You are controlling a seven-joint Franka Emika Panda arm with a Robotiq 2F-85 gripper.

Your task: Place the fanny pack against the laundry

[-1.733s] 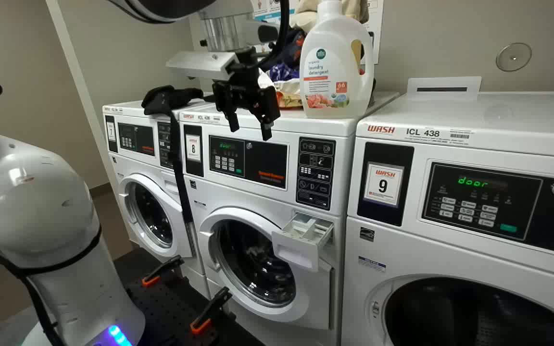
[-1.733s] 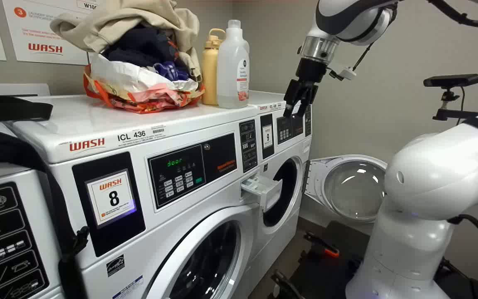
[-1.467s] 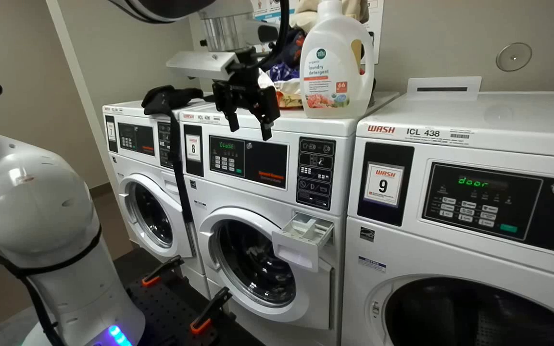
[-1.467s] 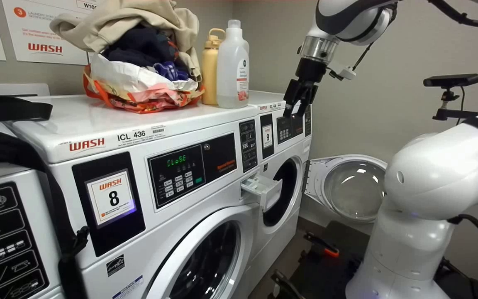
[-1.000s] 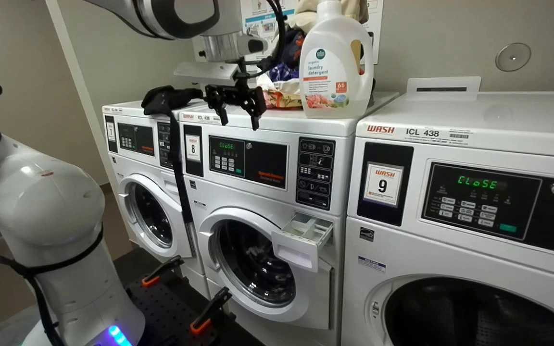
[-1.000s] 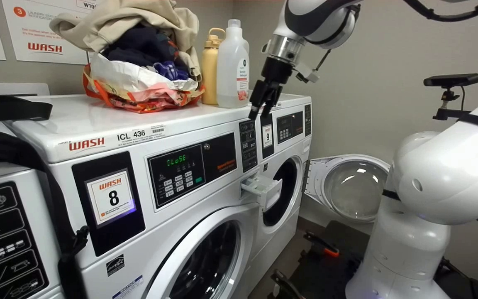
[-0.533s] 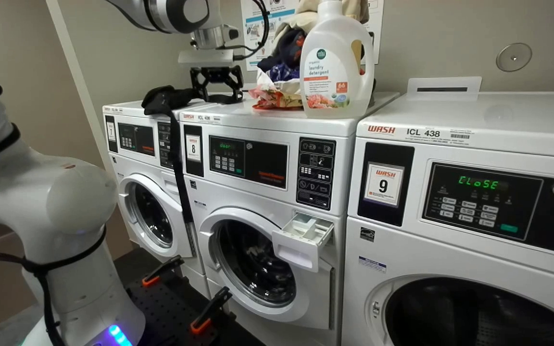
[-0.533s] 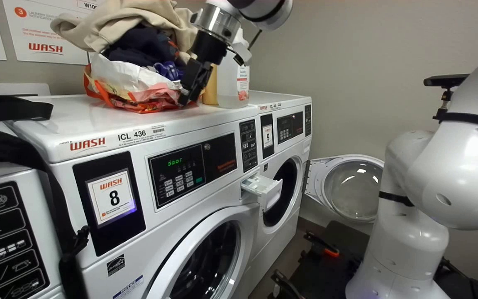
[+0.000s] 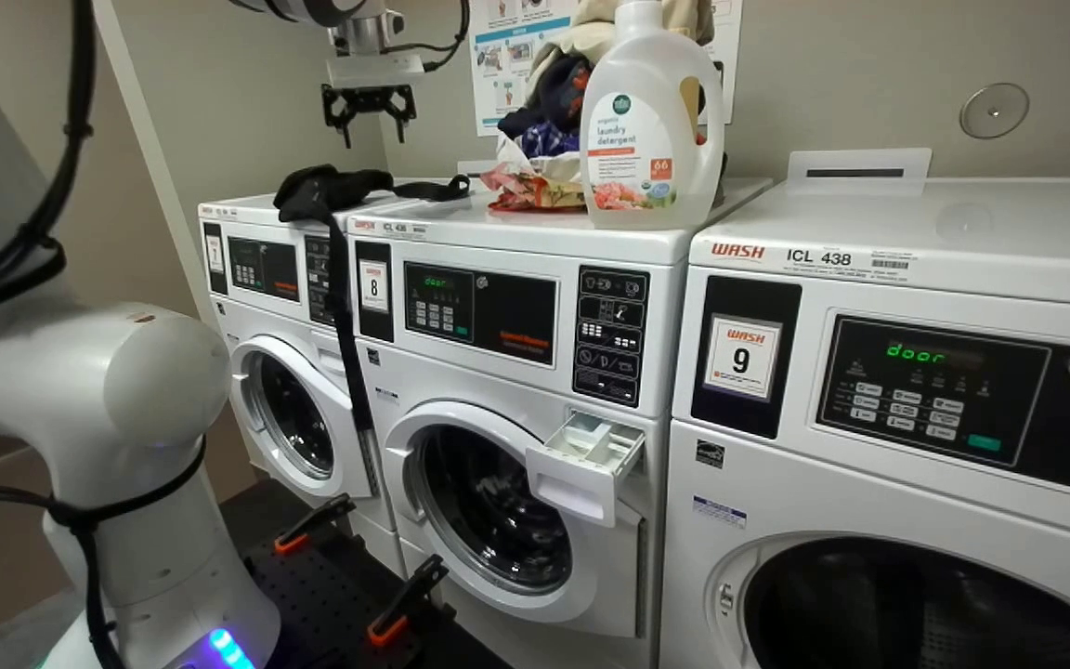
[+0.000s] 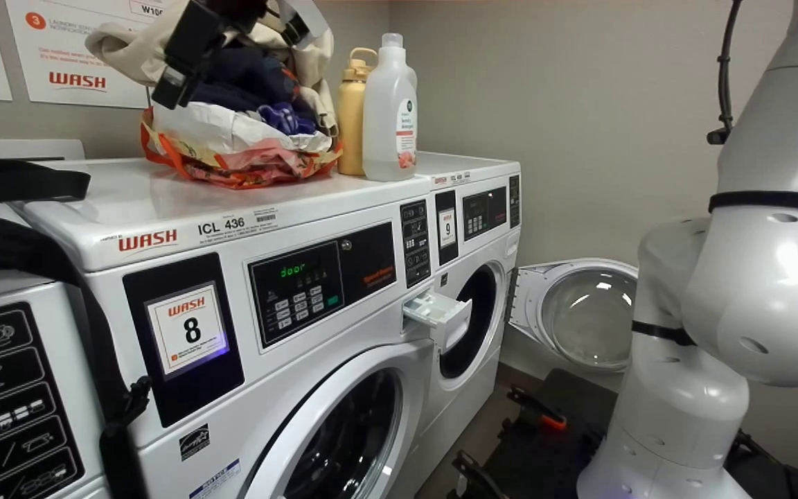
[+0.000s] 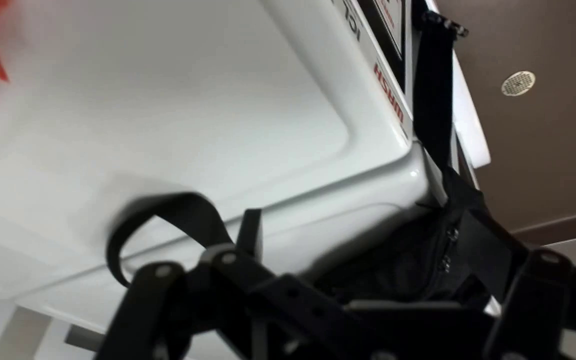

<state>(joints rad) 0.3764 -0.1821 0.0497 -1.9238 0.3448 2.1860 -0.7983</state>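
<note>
In an exterior view I've got the gripper (image 9: 373,139) up above the pack end of washer 8 (image 9: 498,234), jaws spread, released, nothing held. Fanny pack (image 9: 331,190) sits below on washer 7 (image 9: 256,226), just left of washer 8, so imo this is pre-grasp. Best to drop straight onto the thick pouch body, slow near contact b/c it's floppy. In an exterior view the laundry pile (image 10: 250,80) is on top of washer 8 w/ the detergent jug (image 10: 390,118) nr washer 8's far end; gripper overlaps the pile there, prob just line of sight. For the carry I'd stay high over washer 8's top, then set the pack vs the pile's near side, clear of the jug. In wrist view (bit blurry) the pouch lies past washer 8's edge, approx b/w the fingers (image 11: 251,232); a strap (image 11: 193,215) loop crosses washer 8's edge, another length hangs off its front corner. Keep the loop out of the pinch; the hanging bit could snag washer 8's front on lift. Diff vs 1.7 s ago, both exterior views: gripper was lower & farther twd washer 8's jug end, now higher, at the pack end. Pack, pile, jug: no chg.
</note>
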